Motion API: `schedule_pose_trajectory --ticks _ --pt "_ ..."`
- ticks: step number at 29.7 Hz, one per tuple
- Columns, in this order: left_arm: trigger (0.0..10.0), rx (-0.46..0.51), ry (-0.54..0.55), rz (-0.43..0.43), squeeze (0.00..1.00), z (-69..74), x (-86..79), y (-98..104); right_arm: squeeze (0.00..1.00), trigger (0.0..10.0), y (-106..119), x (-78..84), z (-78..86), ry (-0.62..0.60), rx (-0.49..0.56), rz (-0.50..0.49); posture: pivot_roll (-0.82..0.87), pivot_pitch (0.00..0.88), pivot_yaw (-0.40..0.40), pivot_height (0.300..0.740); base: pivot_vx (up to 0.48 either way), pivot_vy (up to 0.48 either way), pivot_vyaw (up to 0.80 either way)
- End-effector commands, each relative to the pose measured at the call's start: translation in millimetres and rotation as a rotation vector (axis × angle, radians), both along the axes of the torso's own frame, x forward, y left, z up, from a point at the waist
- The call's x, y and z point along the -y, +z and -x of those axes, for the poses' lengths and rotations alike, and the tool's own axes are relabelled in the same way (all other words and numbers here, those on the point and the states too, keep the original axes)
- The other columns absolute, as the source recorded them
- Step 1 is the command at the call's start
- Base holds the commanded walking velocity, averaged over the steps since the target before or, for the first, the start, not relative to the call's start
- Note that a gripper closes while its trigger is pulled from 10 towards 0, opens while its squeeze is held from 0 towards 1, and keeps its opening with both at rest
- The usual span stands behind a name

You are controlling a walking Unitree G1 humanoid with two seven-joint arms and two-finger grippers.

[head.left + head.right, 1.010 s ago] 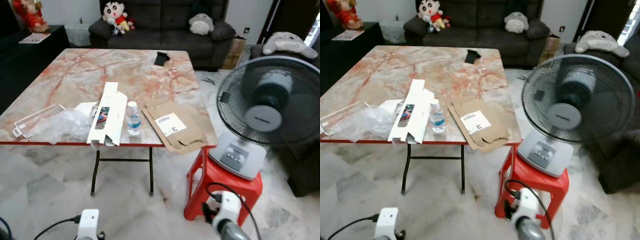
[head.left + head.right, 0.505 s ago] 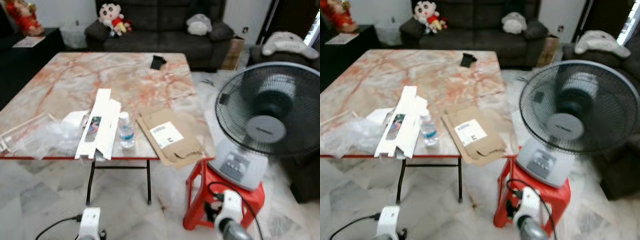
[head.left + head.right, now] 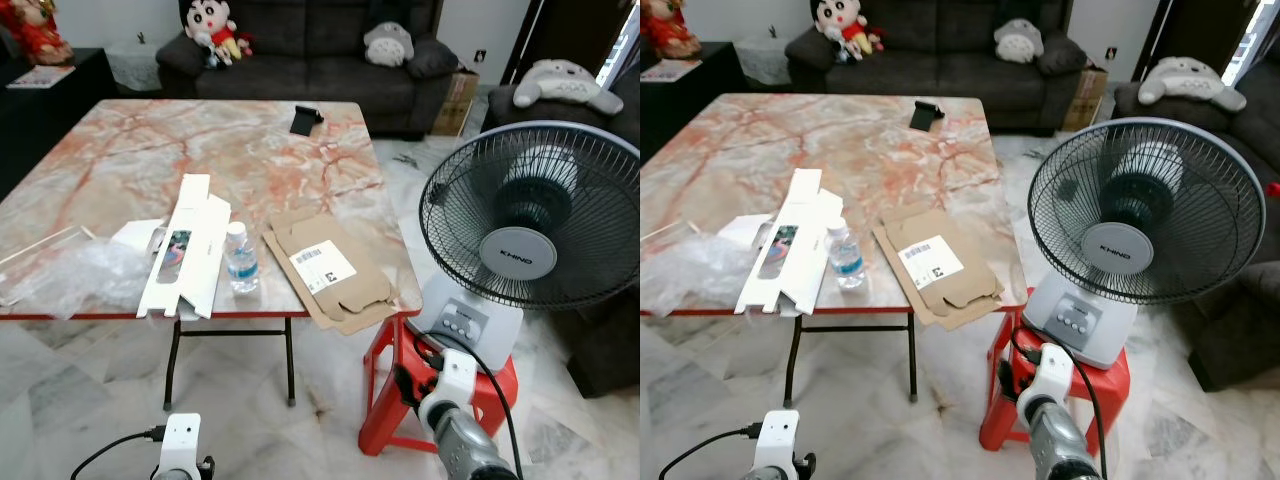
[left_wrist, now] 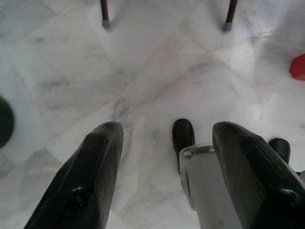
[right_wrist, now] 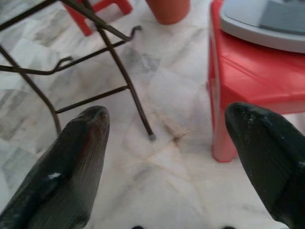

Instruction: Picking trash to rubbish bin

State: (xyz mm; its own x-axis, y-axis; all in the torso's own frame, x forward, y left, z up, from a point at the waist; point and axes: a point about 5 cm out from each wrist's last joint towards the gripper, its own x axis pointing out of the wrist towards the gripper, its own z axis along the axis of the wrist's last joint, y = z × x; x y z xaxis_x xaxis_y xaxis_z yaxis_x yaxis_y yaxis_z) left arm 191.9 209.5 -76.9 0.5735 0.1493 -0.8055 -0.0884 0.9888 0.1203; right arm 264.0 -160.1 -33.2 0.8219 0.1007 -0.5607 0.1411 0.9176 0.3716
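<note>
Marble floor tiles (image 4: 143, 71) right underfoot, pale and grey-veined, nothing on them to grab. Left gripper (image 4: 164, 179) hanging low by the leg, both black fingers spread wide, holding nothing. Same for right gripper (image 5: 167, 162): fingers splayed apart, empty, aimed at the floor beside the red plastic stool (image 5: 257, 81) and the folding table's thin metal legs (image 5: 128, 90). Both arms parked down at the sides, probably just idle for the walk-up.

Next out, that red stool (image 3: 1100, 390) again, carrying a grey pedestal fan (image 3: 1145, 215), presumably perched there for height. Worth a wide berth on the right, cable dangling near the arm.

Then the marble-pattern folding table (image 3: 130, 150), with the trash bunched along its near edge, so easy reach once close enough. From the robot's left: crumpled clear plastic wrap (image 3: 75, 275), a long flat white carton (image 3: 185, 245) lying opened out, a small water bottle (image 3: 240, 258) standing upright just beside it, and a flattened brown cardboard mailer (image 3: 335, 270) with a shipping label, one corner overhanging the table edge. Small black object (image 3: 305, 119) at the far side, too small to identify.

Beyond that, a dark sofa (image 3: 300, 40) with plush toys. No rubbish bin spotted yet. Judging by all this, still approach stage, nothing picked.
</note>
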Motion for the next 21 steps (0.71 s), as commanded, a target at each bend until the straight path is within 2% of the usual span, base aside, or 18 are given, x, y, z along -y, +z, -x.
schedule_pose_trajectory --ticks 1,6,9,17,20,21 --pt "10.0 -0.012 0.017 -0.003 0.0 2.8 -2.0 -1.2 1.0 10.0 5.9 1.8 -7.1 -0.029 0.023 -0.031 -0.03 0.0 -0.041 0.74 0.0 0.0 0.0" --pt "10.0 -0.014 0.019 -0.001 0.0 3.3 -1.9 -1.5 1.0 10.0 8.9 -1.8 -10.5 -0.023 0.04 -0.088 -0.02 0.0 -0.041 0.74 0.0 0.0 0.0" --pt "10.0 -0.016 0.02 0.004 0.0 4.0 -1.4 -1.9 1.0 10.0 9.6 -2.8 -10.2 -0.008 0.057 -0.154 -0.03 0.0 -0.044 0.74 0.0 0.0 0.0" --pt "10.0 -0.021 0.022 0.01 0.0 5.6 -0.2 -3.0 1.0 10.0 12.1 -1.1 -11.2 0.012 0.089 -0.188 -0.03 0.0 -0.047 0.74 0.0 0.0 0.0" --pt "10.0 -0.023 0.024 0.012 0.0 6.3 -0.1 -3.4 1.0 10.0 16.4 -4.9 -13.7 0.073 0.13 -0.237 -0.03 0.0 -0.048 0.74 0.0 0.0 0.0" --pt "10.0 -0.024 0.026 0.012 0.0 6.7 -0.2 -3.5 1.0 10.0 20.2 -9.3 -15.0 0.136 0.167 -0.297 -0.03 0.0 -0.049 0.74 0.0 0.0 0.0"
